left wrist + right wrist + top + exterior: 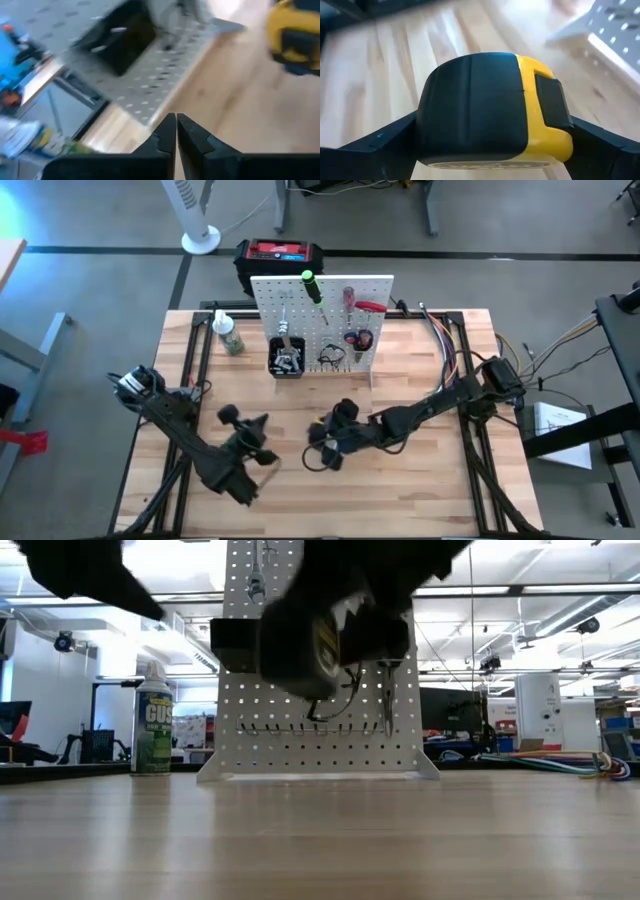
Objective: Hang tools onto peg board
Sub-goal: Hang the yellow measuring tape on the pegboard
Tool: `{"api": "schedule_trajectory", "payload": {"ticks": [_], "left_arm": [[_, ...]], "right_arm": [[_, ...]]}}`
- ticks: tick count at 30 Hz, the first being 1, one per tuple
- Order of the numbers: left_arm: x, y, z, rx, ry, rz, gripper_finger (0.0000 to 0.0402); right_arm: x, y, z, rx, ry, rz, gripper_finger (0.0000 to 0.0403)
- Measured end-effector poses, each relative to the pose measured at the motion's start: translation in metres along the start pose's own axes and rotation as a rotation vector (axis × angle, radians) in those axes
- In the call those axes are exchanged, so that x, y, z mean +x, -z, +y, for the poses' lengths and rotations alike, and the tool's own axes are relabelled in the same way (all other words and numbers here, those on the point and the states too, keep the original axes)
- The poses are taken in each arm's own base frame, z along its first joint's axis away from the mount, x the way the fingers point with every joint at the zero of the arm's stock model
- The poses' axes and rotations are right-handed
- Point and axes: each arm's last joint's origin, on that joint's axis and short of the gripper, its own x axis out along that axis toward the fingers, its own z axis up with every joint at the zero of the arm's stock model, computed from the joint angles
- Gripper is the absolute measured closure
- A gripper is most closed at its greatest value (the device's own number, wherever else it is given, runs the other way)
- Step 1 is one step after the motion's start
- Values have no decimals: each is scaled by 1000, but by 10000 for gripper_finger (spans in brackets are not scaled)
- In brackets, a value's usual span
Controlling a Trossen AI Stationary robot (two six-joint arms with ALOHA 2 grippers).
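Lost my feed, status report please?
Right gripper shut on tape measure, lifted off the table. Left gripper shut, empty, moving. Peg board ahead, path clear.

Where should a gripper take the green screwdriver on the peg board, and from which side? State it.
Grip the green screwdriver by its handle, which sticks up above the peg board's top edge, coming from the front, slightly above. The shaft lies against the board among other hung tools, so only the handle stands clear. This is a judgement from the high view; the hook holding it does not show.
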Motion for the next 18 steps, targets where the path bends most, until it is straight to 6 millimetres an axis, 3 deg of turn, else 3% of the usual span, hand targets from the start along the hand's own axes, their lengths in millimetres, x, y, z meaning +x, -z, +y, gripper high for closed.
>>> {"api": "schedule_trajectory", "payload": {"ticks": [5,13,18], "left_arm": [[2,28,25,-138,-45,-106,401],[37,69,42,-244,-147,-101,401],[55,88,58,-312,-240,-60,401]], "right_arm": [[-4,-27,-3,179,50,-179,34],[-9,-74,-18,394,106,-306,47],[-16,-92,-21,505,162,-339,48]]}}
